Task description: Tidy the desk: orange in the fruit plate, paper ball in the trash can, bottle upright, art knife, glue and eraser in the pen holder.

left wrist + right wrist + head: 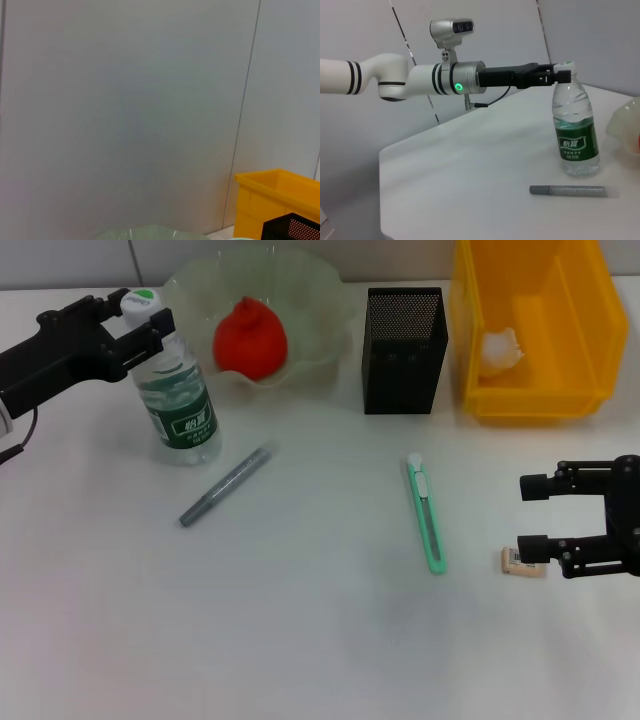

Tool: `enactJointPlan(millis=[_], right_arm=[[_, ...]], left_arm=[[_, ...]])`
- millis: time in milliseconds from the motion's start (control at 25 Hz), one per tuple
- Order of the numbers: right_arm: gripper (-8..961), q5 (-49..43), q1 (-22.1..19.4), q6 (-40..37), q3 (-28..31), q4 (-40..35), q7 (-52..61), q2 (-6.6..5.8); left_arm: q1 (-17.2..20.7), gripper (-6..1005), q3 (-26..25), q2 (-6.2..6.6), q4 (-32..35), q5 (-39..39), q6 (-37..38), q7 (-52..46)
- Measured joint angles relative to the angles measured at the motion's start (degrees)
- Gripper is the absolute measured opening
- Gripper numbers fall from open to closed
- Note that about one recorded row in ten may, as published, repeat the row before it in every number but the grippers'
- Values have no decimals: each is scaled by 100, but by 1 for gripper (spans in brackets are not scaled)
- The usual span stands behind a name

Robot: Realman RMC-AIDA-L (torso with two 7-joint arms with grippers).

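The clear water bottle (180, 405) with a green label stands upright at the left. My left gripper (145, 325) is opening around its neck just under the cap; the right wrist view shows the left gripper (562, 75) and the bottle (576, 135) as well. The orange (250, 335) lies in the glass fruit plate (320, 300). The paper ball (500, 348) lies in the yellow bin (535, 400). The grey glue stick (227, 485), green art knife (427, 512) and eraser (522, 562) lie on the desk. My right gripper (533, 515) is open, high above the desk.
The black mesh pen holder (403, 350) stands between the plate and the bin, behind the art knife. The glue stick (574, 190) lies just in front of the bottle. The left wrist view shows a wall, the bin (270, 200) and the holder's corner (295, 230).
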Motion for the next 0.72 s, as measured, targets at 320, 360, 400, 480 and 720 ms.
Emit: enactJointPlan(millis=[320, 360, 400, 480, 720], right_arm=[[740, 0, -2, -10, -3, -9, 1, 0], [739, 0, -1, -12, -2, -21, 1, 0], [739, 0, 0, -14, -3, -40, 6, 1], [739, 0, 20, -41, -5, -156, 130, 7], [738, -6, 45, 354, -824, -1297, 1638, 31]], left_arm=[[40, 680, -40, 10, 68, -7, 235, -18], [40, 706, -40, 10, 68, -7, 235, -18], [67, 731, -42, 12, 130, -7, 301, -26], [192, 782, -44, 19, 362, -9, 569, -53], [680, 807, -190, 129, 1023, -13, 1736, -272]])
